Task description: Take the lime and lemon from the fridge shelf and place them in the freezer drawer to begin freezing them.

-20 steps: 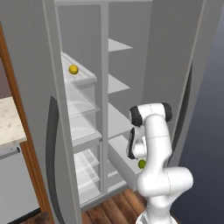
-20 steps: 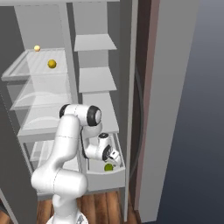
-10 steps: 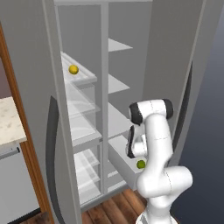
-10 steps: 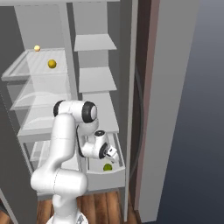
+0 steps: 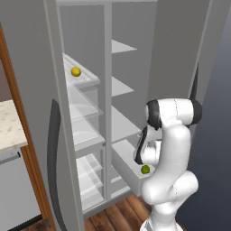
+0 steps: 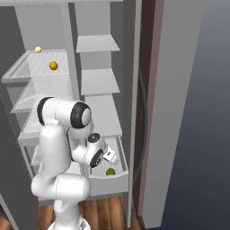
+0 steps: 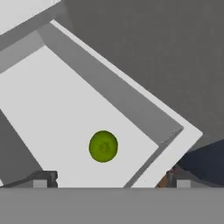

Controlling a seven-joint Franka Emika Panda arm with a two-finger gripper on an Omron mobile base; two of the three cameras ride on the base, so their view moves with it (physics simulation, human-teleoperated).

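The lime (image 7: 103, 146) lies free on the pale floor of the freezer drawer (image 7: 109, 92), near its front corner. My gripper (image 7: 109, 180) hangs open well above it, with no contact. From the base I see the lime (image 5: 145, 169) (image 6: 110, 171) in the pulled-out freezer drawer (image 5: 125, 163) (image 6: 108, 183), with the gripper (image 5: 139, 158) (image 6: 111, 156) over it. The lemon (image 5: 76, 71) (image 6: 53, 65) rests on the upper glass fridge shelf (image 5: 85, 80) (image 6: 24, 74).
The fridge doors (image 5: 54, 135) (image 6: 152, 112) stand open on either side of the arm. Opaque grey shelves (image 5: 122, 47) (image 6: 94, 42) fill the compartment above the drawer. A small pale yellow ball (image 6: 38, 49) sits farther back on the glass shelf. A stone counter (image 5: 9, 128) is at left.
The jaws have spread wide and let go of the lime, which stays in the drawer. The hand has drawn back a little.
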